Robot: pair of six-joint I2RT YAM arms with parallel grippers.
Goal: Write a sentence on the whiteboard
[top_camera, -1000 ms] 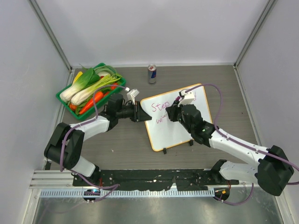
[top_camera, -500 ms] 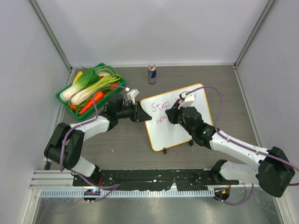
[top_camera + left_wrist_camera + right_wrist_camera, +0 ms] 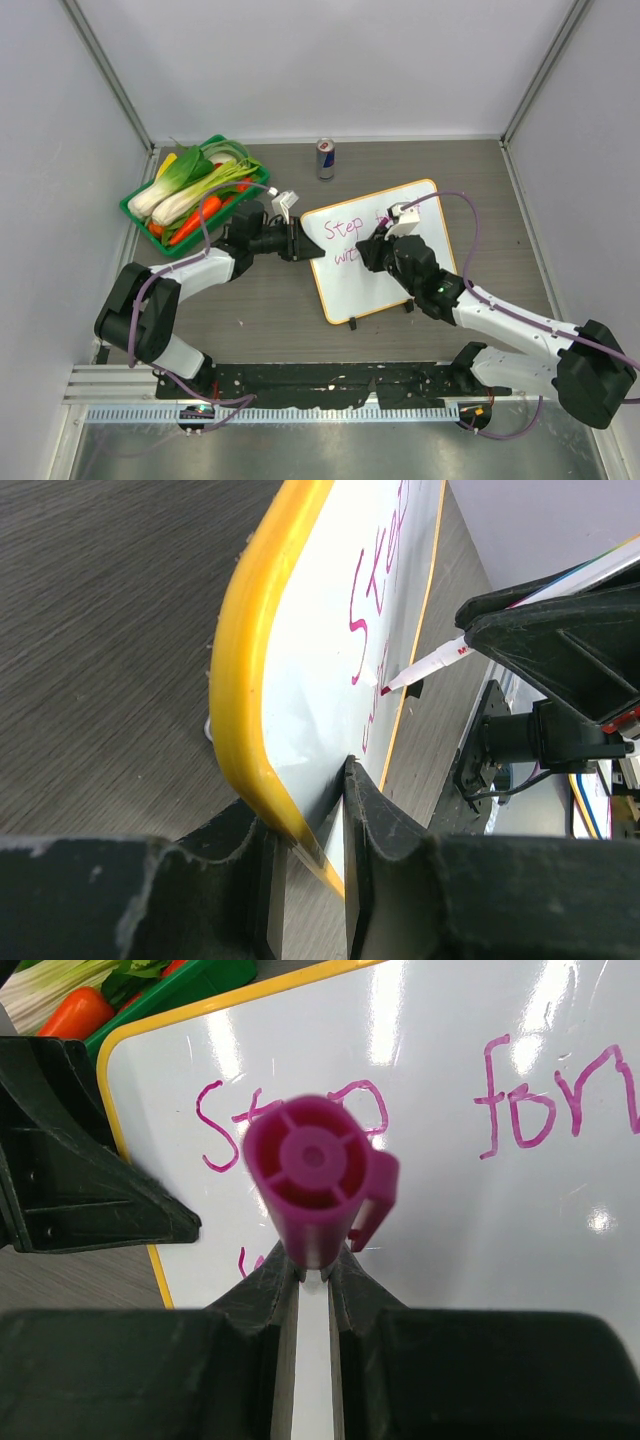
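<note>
Left of the whiteboard [image 3: 372, 288], well apart from it, sits a green crate of veg [image 3: 190, 195]; it is no factor in this step.

At the whiteboard's left rim the left gripper [image 3: 305, 825] pinches the yellow edge, one jaw on each face. That pinch needs to stay firm, since pen strokes push sideways and the whiteboard would skate w/o it.

Across the whiteboard is the sentence [image 3: 290, 1125]. The top line reads "Step for…" in pink, and a 2nd line has begun just under "Step". The marker's butt end hides most of that 2nd line from the right wrist cam, but the top view shows about three letters down, "wit".

The marker [image 3: 430, 665] has its tip on the white surface just below "Step". The right gripper [image 3: 312, 1268] is pressed together on the barrel, over the whiteboard's middle.

To do this step well:
- Use light, even tip pressure, enough for a solid line w/o flexing the whiteboard against the left pinch.
- Run the 2nd line parallel to the top line, toward the whiteboard's right rim, w/ letters about the same height.
- Lift the tip clear btwn words.
- Hold the fingers and barrel off the fresh ink above, as it would likely smear.
</note>
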